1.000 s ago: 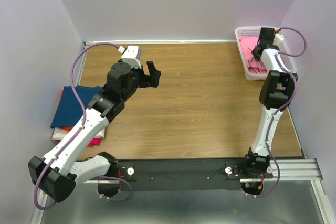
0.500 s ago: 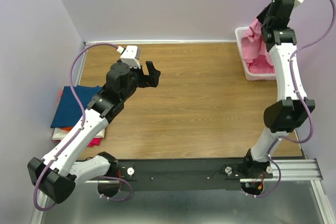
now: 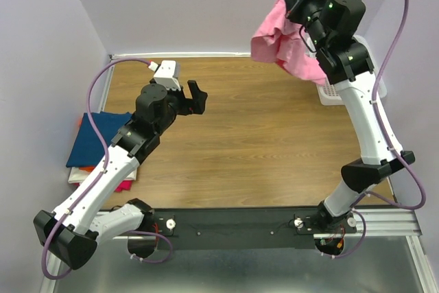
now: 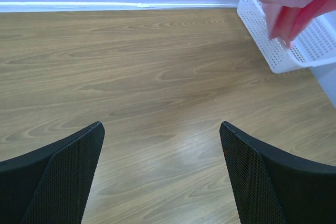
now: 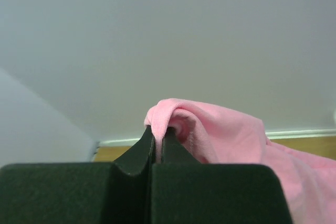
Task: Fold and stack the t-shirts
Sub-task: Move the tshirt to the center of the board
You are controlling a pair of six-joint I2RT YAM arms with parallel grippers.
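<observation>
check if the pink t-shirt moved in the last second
Yes: the right end effector has lifted the pink t-shirt out of the white basket; it now hangs above and left of it.

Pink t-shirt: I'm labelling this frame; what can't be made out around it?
- Basket contents: top view, covered by the pink t-shirt and right arm.
- Shirts under the dark blue t-shirt: top view, only edges show.
- Pink t-shirt's lower part: right wrist view, cut off by the edge.

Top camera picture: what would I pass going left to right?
Stack of folded cloth shirts, dark blue on top → left arm's open black fingers → hanging bright pink cloth t-shirt → white plastic mesh basket.
</observation>
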